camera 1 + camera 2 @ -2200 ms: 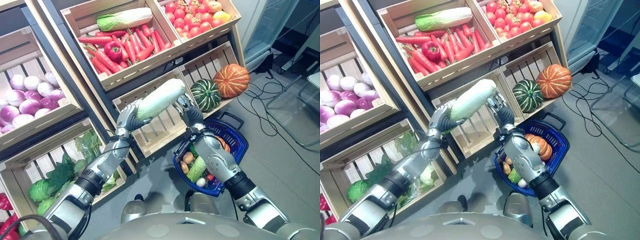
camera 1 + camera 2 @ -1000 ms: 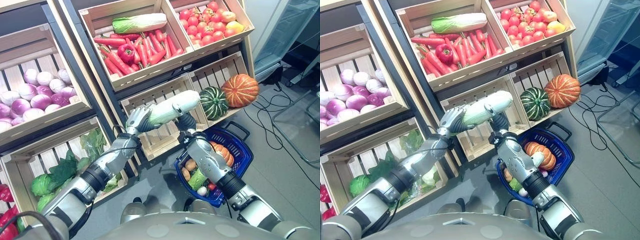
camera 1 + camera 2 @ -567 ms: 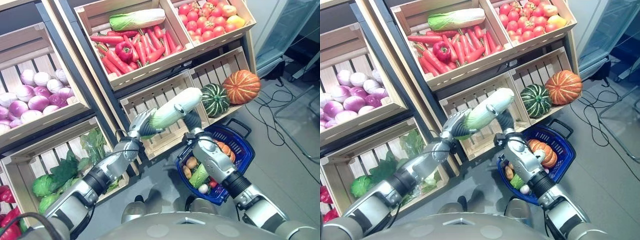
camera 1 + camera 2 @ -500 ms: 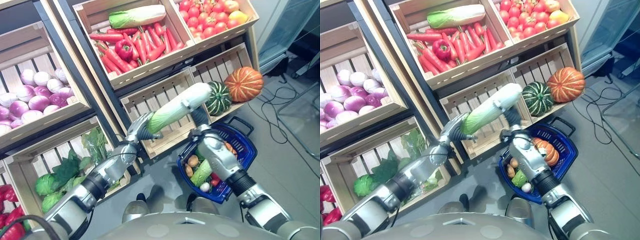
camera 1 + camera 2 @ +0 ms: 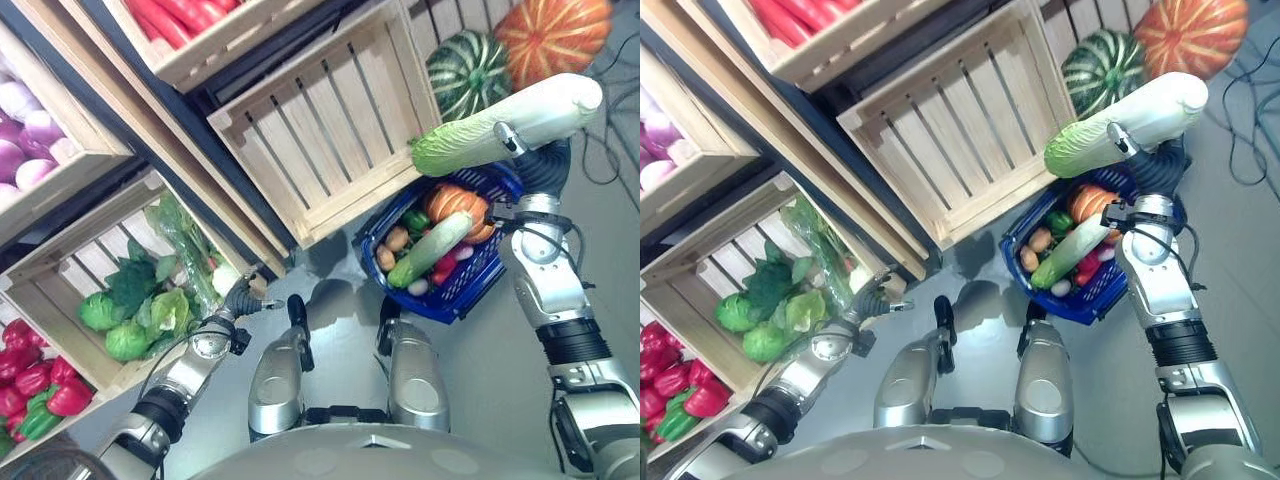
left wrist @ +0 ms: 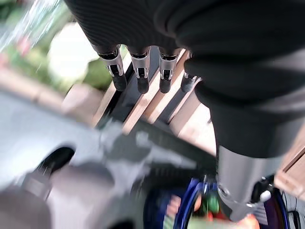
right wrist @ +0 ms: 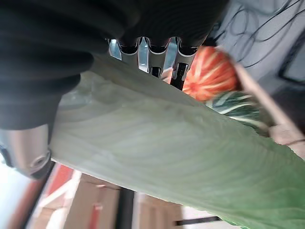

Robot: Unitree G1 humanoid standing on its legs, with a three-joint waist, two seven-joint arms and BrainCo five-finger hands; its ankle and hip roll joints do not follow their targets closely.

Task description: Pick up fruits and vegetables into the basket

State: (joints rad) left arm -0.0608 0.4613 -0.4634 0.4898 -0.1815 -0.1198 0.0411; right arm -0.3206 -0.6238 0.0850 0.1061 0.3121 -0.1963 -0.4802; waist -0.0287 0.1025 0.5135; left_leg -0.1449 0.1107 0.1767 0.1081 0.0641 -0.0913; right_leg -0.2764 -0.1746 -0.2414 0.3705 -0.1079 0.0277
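Left eye view: the right hand [image 5: 520, 135] is wrapped around the long cabbage [image 5: 505, 122], right above the blue basket [image 5: 440, 300]. Lower it slowly, leafy end first, beside the small pumpkin [image 5: 455, 203].

Right eye view: the left hand [image 5: 872, 299] hangs low, fingers loose, holding nothing.

Right wrist view: fingers [image 7: 151, 53] hug the cabbage.

Wooden crates [image 5: 320, 140] stand on grey floor [image 5: 490, 380].

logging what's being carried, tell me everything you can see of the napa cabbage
The napa cabbage is long and pale, with a whitish ribbed stalk end and a frilly green leafy end. It lies nearly level in the air, leafy end toward the empty wooden crate, gripped near its stalk end by the right robot hand. It hangs above the blue basket, not yet in it.
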